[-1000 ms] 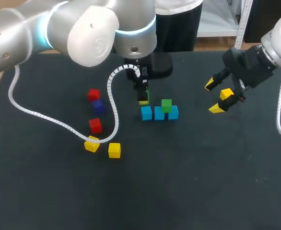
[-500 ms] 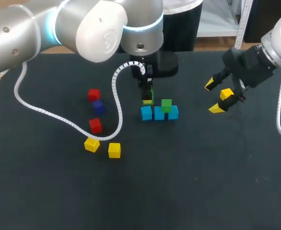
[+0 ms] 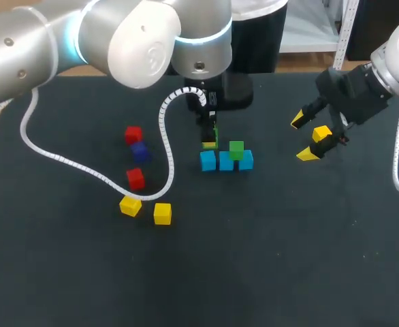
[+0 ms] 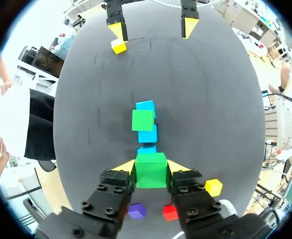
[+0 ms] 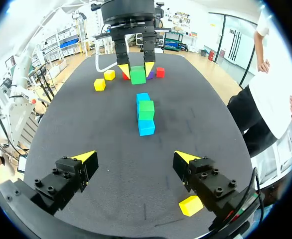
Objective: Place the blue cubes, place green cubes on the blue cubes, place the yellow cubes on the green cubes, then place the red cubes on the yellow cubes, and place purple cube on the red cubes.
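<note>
Three light-blue cubes point(image 3: 225, 162) stand in a row mid-table, with one green cube point(image 3: 236, 150) resting on them. My left gripper point(image 3: 210, 138) is shut on a second green cube point(image 4: 151, 170), just above the row's left-end blue cube point(image 4: 147, 149). Off to the right my right gripper point(image 3: 303, 138) hangs open and empty point(image 5: 135, 158), beside a yellow cube point(image 3: 322, 133). Two more yellow cubes point(image 3: 130, 205) point(image 3: 162, 213), two red cubes point(image 3: 133, 134) point(image 3: 135, 178) and a purple cube point(image 3: 139, 150) lie to the left.
The left arm's white cable point(image 3: 84, 174) droops over the table near the loose red and yellow cubes. Bare dark tabletop point(image 3: 267, 259) stretches in front of the blue row and to the right front.
The left arm shifted slightly to the right with the green cube, bringing it closer over the blue row, then held still. The right arm has not moved.
</note>
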Available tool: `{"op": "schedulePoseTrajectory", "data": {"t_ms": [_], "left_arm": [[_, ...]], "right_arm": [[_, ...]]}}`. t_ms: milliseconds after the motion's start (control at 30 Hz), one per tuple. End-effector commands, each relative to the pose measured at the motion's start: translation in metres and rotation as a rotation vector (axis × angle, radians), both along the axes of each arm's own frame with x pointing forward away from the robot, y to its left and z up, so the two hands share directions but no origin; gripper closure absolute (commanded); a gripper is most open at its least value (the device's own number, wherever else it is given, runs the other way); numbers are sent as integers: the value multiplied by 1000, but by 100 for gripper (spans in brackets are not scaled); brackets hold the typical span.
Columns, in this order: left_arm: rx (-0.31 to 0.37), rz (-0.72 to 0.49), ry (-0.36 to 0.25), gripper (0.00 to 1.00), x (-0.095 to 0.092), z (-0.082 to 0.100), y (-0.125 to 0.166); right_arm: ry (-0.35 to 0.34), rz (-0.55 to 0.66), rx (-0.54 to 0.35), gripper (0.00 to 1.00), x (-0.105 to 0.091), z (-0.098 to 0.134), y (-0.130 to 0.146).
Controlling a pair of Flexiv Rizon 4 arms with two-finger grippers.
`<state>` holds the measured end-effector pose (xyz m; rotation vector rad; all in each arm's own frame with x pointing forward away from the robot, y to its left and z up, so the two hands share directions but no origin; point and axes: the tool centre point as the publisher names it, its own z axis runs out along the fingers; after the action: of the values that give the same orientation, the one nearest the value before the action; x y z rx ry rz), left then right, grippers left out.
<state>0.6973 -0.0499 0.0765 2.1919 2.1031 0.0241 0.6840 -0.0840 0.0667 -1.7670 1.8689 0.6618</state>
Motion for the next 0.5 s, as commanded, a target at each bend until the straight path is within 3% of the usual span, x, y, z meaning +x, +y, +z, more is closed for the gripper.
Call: {"op": "schedulePoseTrajectory", "data": {"t_ms": [33, 500], "left_arm": [[2, -2, 5, 100, 2, 0, -1], [46, 78, 17, 100, -11, 4, -10]], "right_arm": [[-1, 0, 2, 0, 0, 0, 0], [-1, 0, 2, 0, 0, 0, 0]]}}
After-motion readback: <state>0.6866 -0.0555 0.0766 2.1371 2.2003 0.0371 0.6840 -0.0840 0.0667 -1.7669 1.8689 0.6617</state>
